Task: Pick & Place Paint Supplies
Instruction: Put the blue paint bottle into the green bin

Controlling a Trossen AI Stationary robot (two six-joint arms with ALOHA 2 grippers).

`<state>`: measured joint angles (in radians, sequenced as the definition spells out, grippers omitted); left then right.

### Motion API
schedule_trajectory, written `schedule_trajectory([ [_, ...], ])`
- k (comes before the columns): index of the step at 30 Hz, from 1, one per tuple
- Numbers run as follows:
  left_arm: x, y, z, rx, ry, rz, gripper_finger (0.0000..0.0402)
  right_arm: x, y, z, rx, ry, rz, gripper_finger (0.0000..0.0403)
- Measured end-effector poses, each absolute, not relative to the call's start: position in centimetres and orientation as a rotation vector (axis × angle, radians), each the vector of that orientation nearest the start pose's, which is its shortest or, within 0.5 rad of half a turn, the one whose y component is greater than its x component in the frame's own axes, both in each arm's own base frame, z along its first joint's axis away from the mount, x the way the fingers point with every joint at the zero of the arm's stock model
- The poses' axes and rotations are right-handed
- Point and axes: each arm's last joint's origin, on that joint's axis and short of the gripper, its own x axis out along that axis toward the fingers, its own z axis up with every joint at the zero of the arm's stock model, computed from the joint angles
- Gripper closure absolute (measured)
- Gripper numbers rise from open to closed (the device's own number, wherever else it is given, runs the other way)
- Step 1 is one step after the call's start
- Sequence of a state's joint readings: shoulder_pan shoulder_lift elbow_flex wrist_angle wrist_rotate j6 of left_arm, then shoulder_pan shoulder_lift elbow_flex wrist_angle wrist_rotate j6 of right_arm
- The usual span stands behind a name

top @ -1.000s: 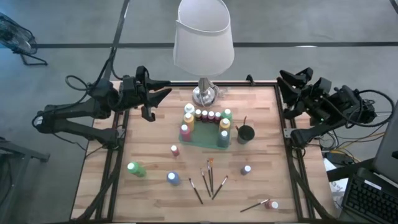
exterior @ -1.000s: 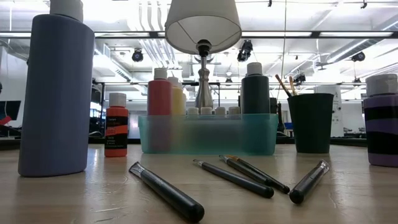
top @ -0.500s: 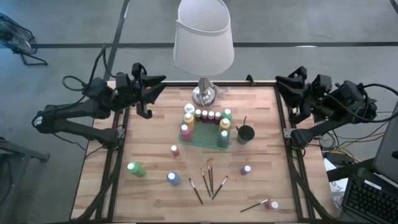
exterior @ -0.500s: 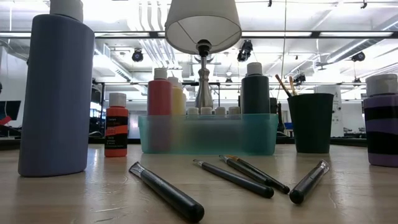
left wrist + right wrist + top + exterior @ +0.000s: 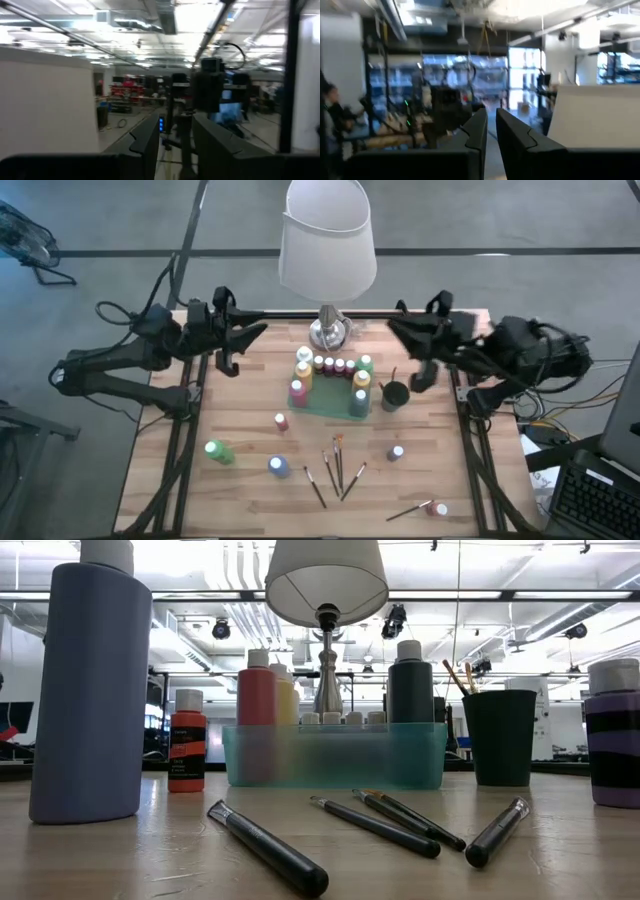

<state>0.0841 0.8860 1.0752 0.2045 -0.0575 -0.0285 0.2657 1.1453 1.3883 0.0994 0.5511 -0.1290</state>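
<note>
Right end effector nearly closed, empty, upper right of centre above black brush cup; left end effector part open, empty, upper left; paint bottles in teal tray mid-worktop, brushes lower centre.

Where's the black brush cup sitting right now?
In the high view the black cup stands right of centre on the table, just beside the right end of the green tray, with brush handles sticking out of it.
</note>
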Motion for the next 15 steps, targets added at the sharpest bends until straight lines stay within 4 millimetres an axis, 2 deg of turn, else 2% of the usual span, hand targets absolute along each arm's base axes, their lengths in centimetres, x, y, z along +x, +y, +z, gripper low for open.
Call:
schedule_trajectory([
  [3, 16.5, 1.4, 45.2, -0.020, -0.405, 0.088, 0.0280, 23.3, 4.7, 48.6, 0.044, -0.200, -0.296, 0.0375],
  [6, 16.0, 1.3, 45.3, -0.017, -0.408, 0.056, 0.0280, 23.8, 4.9, 47.9, 0.105, -0.071, -0.290, 0.0381],
  [10, 16.3, 1.3, 44.7, -0.021, -0.333, 0.056, 0.0280, 23.3, 4.8, 46.7, 0.150, 0.137, -0.272, 0.0385],
  [15, 17.9, 1.5, 43.2, -0.018, -0.207, 0.061, 0.0280, 21.2, 5.0, 46.0, 0.208, 0.367, -0.175, 0.0385],
])
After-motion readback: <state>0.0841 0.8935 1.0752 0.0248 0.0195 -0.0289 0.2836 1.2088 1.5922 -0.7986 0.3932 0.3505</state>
